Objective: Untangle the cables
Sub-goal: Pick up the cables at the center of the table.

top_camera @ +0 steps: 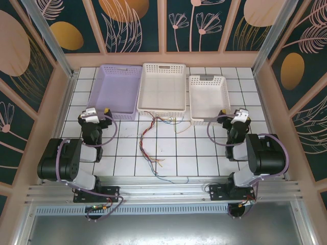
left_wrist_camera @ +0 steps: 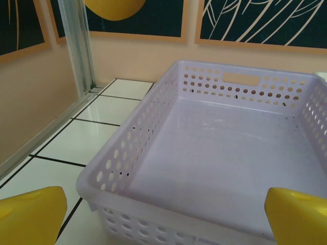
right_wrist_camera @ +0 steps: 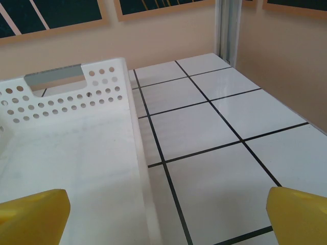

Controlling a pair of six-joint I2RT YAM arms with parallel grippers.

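A loose tangle of cables [top_camera: 142,143] is laid on the table [top_camera: 204,153], in the middle between the two arms. It starts just near of the middle basket's near wall and trails toward the near edge. The cables are very thin and floppy. Red, orange-brown, blue, yellow and green strands can be made out, but how many there are cannot be told.

The table is covered in glossy white square tiles with dark joints. Three rectangular plastic baskets are lined up side by side along the far part of it, all with rows of round holes in their walls and a slot handle at the end. A lilac basket [top_camera: 121,67] stands on the left, a large white basket [top_camera: 163,65] in the middle and a smaller white basket [top_camera: 207,77] on the right, its handle slot backed in grey.

The left pincer [top_camera: 98,112] is held wide open and grips nothing, just near of the lilac basket. Its yellow fingertips [left_wrist_camera: 30,214] are seen far apart in the left wrist view. The right pincer [top_camera: 231,113] is likewise spread wide and grips nothing, beside the near right corner of the small white basket, with its yellow fingertips [right_wrist_camera: 33,212] set far apart.
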